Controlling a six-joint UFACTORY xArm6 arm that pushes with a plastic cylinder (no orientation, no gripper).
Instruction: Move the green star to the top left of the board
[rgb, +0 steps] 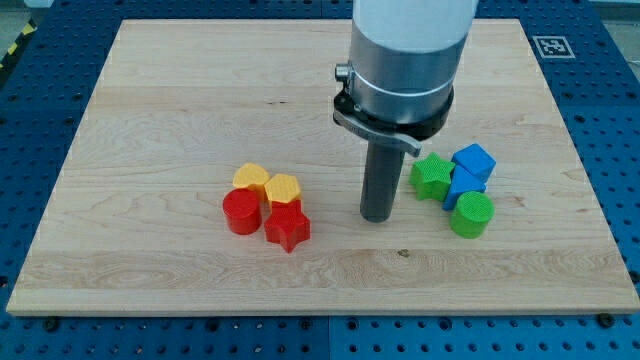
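The green star (431, 176) lies right of the board's middle, touching a blue cube (473, 161) and a second blue block (461, 187) on its right. My tip (376, 216) rests on the wooden board (160, 120), just to the left of the green star and slightly lower in the view, with a small gap between them. The arm's grey body comes down from the view's top above it.
A green cylinder (471, 215) sits below the blue blocks. Left of my tip is a cluster: two yellow blocks (251, 178) (282, 188), a red cylinder (241, 212) and a red star (287, 227). A marker tag (553, 46) is off the board's top right corner.
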